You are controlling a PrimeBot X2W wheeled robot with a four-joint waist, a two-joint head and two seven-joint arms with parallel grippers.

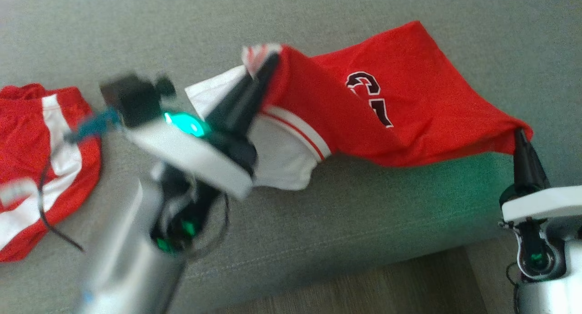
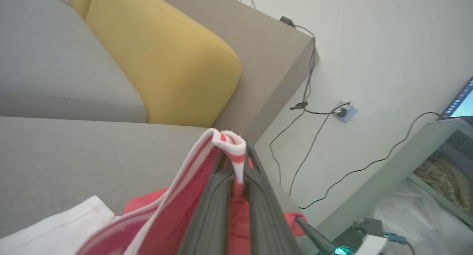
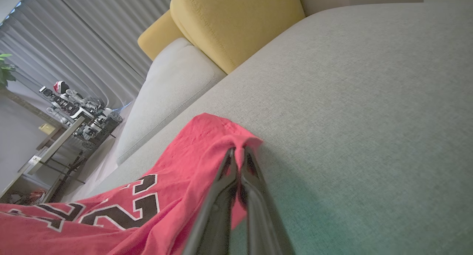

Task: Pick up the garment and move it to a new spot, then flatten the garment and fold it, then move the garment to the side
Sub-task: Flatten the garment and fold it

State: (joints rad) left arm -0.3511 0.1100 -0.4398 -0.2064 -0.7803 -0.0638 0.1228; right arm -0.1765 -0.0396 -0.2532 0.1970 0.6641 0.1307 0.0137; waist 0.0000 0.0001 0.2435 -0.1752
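The garment is a red jersey with white trim and dark numbers, stretched between my two grippers above the grey sofa seat. My left gripper is shut on its red-and-white striped edge at the upper middle of the head view. My right gripper is shut on a red corner at the right. The white part hangs down towards the seat. In the right wrist view the numbers show on the cloth at lower left.
A second red-and-white garment lies on the seat at the far left. Yellow cushions stand at the sofa's back. The seat's front edge and wood floor run along the bottom. Cables and a wall socket sit beyond the sofa's arm.
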